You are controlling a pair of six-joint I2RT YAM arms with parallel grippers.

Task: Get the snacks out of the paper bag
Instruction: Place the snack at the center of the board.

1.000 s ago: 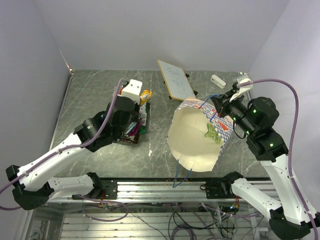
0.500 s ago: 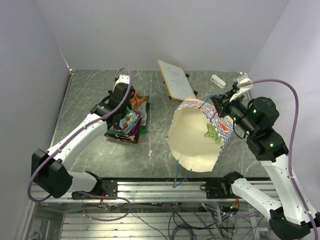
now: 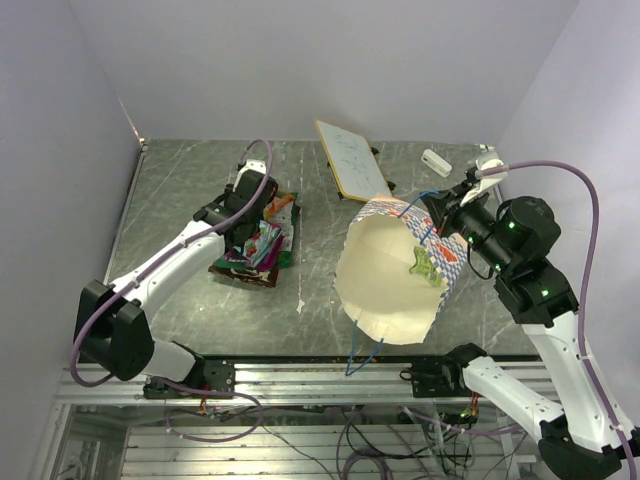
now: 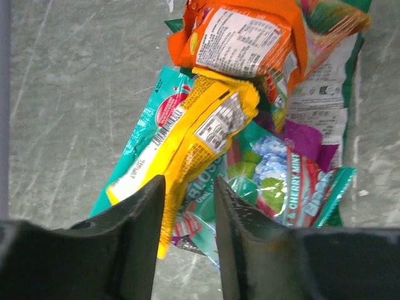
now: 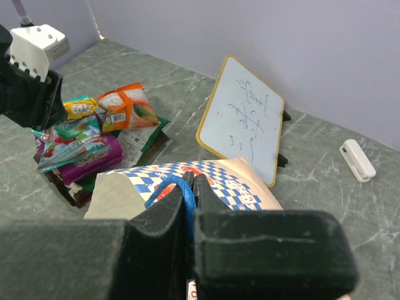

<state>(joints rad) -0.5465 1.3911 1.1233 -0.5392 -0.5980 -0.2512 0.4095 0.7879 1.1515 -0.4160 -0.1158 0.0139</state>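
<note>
A robotics lab test cell: plain pale lilac walls (image 3: pixel 300 60) box in a grey marbled tabletop (image 3: pixel 180 180), with a bare aluminium rail frame (image 3: pixel 320 378) and loose cables (image 3: pixel 380 440) at its near edge.

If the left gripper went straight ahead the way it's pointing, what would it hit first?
Probably the yellow snack packet, lying just beyond the left gripper; depth is hard to judge.

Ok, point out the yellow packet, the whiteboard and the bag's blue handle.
yellow packet (image 4: pixel 187 137), left wrist view, centre.
whiteboard (image 5: pixel 245 115), right wrist view, writing face.
blue handle (image 5: pixel 167 183), right wrist view, loop above bag.
</note>
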